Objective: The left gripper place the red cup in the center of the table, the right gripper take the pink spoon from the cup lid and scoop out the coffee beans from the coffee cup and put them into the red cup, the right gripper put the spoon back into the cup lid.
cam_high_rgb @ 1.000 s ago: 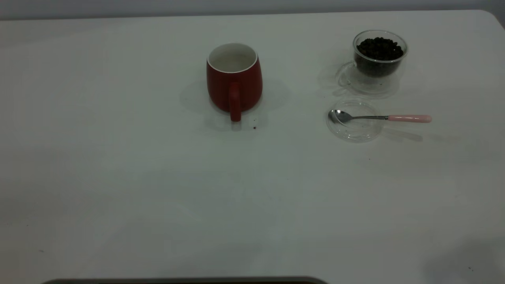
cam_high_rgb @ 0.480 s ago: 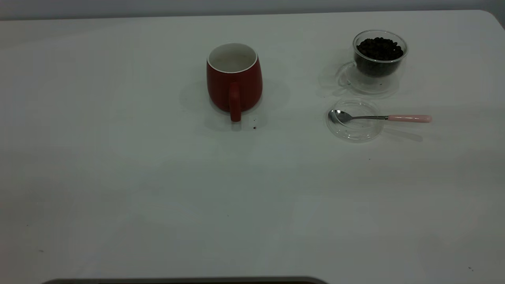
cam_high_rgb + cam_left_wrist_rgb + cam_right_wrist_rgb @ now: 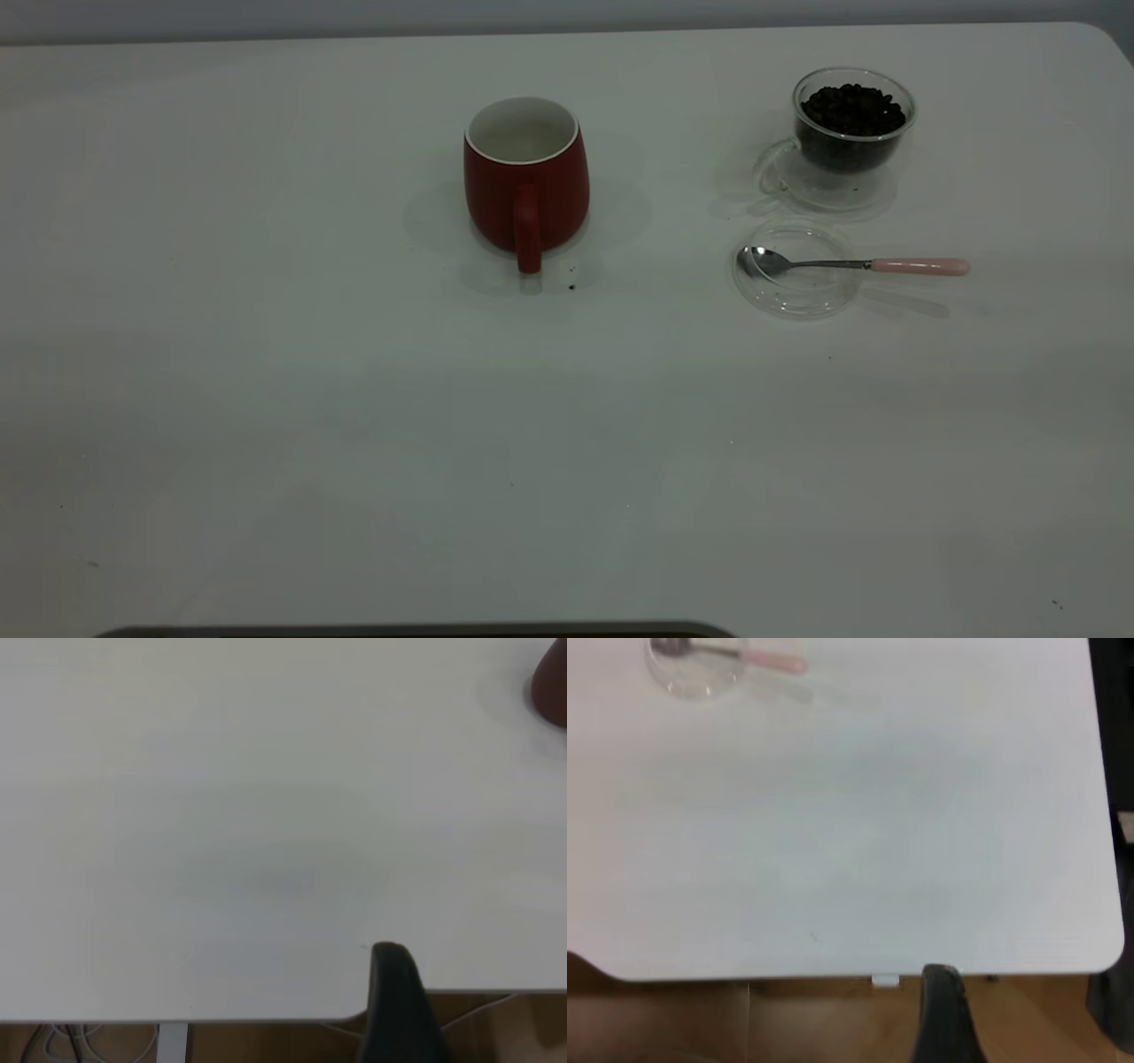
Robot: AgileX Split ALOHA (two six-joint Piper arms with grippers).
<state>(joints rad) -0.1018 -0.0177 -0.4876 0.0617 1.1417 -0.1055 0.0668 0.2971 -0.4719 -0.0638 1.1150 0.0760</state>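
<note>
The red cup [image 3: 526, 177] stands upright near the table's middle, its handle towards the near edge, and its lower side also shows in the left wrist view [image 3: 554, 691]. The glass coffee cup [image 3: 852, 133] full of coffee beans is at the far right. In front of it lies the clear cup lid [image 3: 796, 270], with the pink-handled spoon [image 3: 850, 264] resting across it, bowl inside, handle pointing right. My left gripper [image 3: 394, 992] hangs at the table's near edge, far from the cup. My right gripper [image 3: 943, 1010] is also back at the near edge, far from the lid [image 3: 695, 669] and spoon [image 3: 744, 654].
A stray dark crumb [image 3: 571, 286] lies just right of the red cup's handle. The white table [image 3: 354, 425] stretches bare between the cups and the near edge. Neither arm shows in the exterior view.
A faint shadow at the table's near right corner has faded away. The cups, lid and spoon have not moved.
</note>
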